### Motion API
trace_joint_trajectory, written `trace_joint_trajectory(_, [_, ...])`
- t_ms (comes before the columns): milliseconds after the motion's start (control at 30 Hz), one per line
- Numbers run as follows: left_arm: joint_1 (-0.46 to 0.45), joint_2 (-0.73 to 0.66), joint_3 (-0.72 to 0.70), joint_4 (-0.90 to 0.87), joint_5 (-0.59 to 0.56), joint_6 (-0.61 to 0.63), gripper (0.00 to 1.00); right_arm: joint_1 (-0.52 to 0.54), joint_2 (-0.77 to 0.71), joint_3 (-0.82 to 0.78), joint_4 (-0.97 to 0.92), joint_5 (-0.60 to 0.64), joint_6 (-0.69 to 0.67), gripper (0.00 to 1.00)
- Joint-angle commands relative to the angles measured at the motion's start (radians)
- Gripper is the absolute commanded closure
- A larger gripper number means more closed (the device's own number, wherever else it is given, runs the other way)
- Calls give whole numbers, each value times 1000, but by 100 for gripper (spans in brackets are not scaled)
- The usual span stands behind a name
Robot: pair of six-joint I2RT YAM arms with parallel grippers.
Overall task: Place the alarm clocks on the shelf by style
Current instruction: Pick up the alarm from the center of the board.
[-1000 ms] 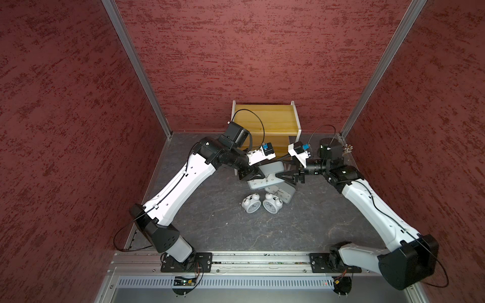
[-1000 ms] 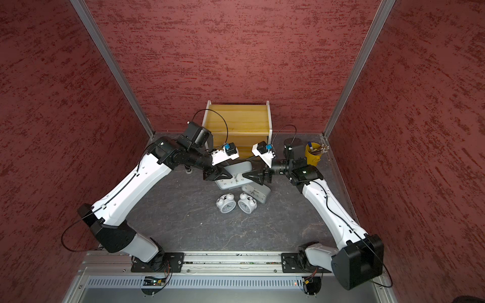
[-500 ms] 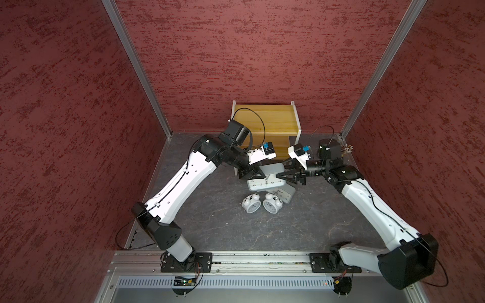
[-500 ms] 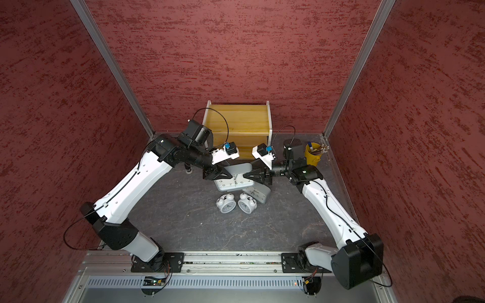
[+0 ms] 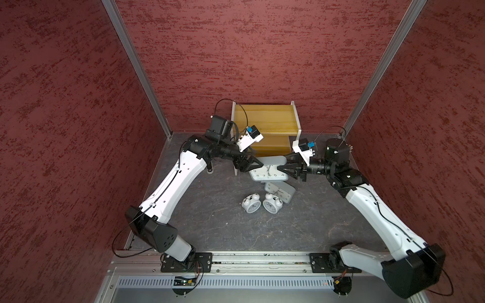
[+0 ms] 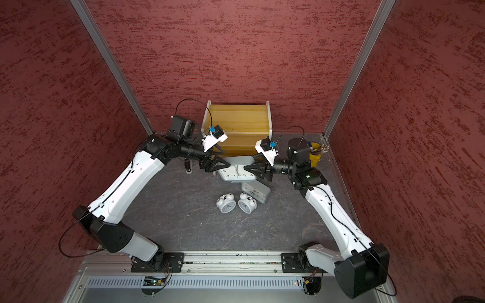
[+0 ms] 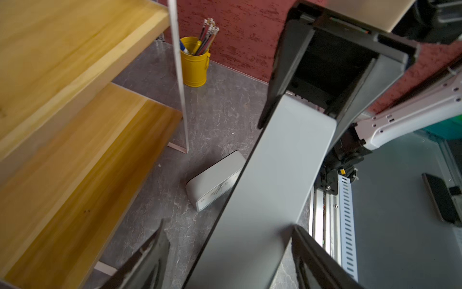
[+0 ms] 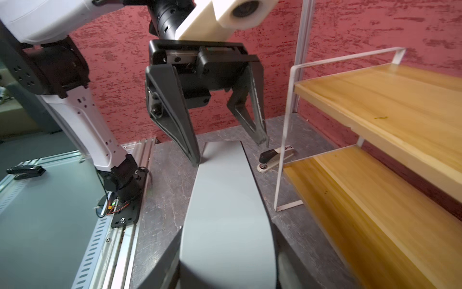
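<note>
Largest first: one dark grey stone-patterned tabletop point(image 5: 210, 230), walled in red on three sides, aluminium rail along the front. Widest open stretch between that rail and the clocks; narrower lanes either side of the shelf.

Against the back wall, one two-tier shelf of yellowish wooden boards in a thin white metal frame point(image 5: 265, 123), both boards bare, lower board's front edge stepping out ahead of the upper.

Two arms, meeting just in front of the lower board. Right gripper point(image 5: 284, 164) clamped on one end of a grey rounded-rectangular plastic alarm clock with a white face point(image 5: 267, 173), holding it clear of the table. Left gripper point(image 8: 228, 150) spread wide around the opposite end, one finger point(image 8: 175, 112) at the clock's front edge, the other standing off its back edge; no grip there. Held clock near the frame's front leg, not touching.

Grey clocks: two. Second grey clock point(image 5: 279, 192) on the table, below and in front of the held one.

Small round white twin-bell clocks with wire handles: two, left twin-bell clock point(image 5: 251, 204) and right twin-bell clock point(image 5: 272, 204), side by side, upright, faces toward the front rail, close to the second grey clock.

One yellow metal pen cup point(image 6: 315, 157) right of the shelf, near the back wall. One black-and-white stapler point(image 8: 275, 156) by the shelf's left frame leg.
</note>
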Motion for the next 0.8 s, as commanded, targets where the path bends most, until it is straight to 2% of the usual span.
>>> trace_joint_trajectory(0, [47, -124, -154, 272, 75, -132, 10, 6, -17, 61, 62, -4, 51, 100])
trace_joint_trajectory(167, [97, -271, -366, 456, 110, -195, 1, 6, -17, 97, 65, -49, 74, 100])
trace_joint_trajectory(333, [140, -344, -493, 568, 226, -236, 0, 6, -5, 133, 68, -117, 110, 100])
trace_joint_trajectory(600, [134, -372, -556, 602, 295, -194, 0, 6, 13, 169, 120, -211, 176, 100])
trace_joint_trajectory(767, [90, -366, -552, 595, 307, -150, 1, 7, 38, 181, 158, -245, 223, 100])
